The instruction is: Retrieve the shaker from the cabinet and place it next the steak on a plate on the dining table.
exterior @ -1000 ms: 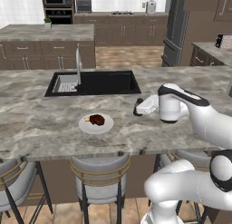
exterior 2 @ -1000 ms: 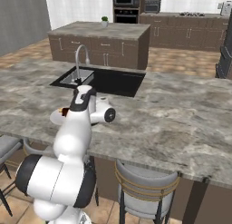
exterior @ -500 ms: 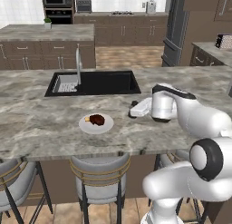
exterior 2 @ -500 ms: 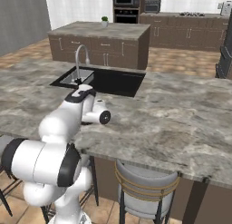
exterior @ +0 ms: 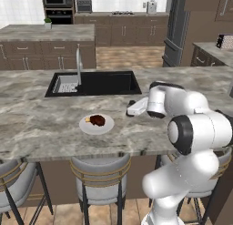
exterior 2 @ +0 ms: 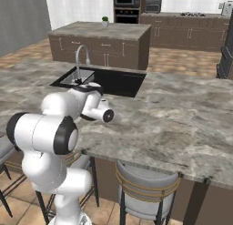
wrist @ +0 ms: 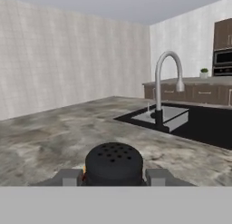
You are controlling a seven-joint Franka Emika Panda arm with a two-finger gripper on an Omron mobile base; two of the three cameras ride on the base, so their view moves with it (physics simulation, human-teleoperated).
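In the hand view my gripper (wrist: 113,177) is shut on the shaker (wrist: 113,163), a small black cylinder whose perforated top faces the camera between the two fingertips (wrist: 68,177). In the left base view the gripper (exterior: 132,108) hovers low over the dining table (exterior: 41,124), a short way to the right of the plate (exterior: 84,125). The steak (exterior: 97,120) lies on that white plate as a dark reddish lump. From the right base view the white hand (exterior 2: 101,105) sits just past the arm. Brown cabinets are in view.
A black sink (exterior: 95,83) with a curved silver faucet (exterior: 78,64) is set into the table behind the plate; the faucet (wrist: 165,82) also stands ahead of the hand. Grey stools (exterior: 98,167) line the near edge. A second island stands beyond.
The gripper has carried the shaker a little to the left, closer to the plate, and the arm's elbow has swung around. The plate and steak have stayed put.
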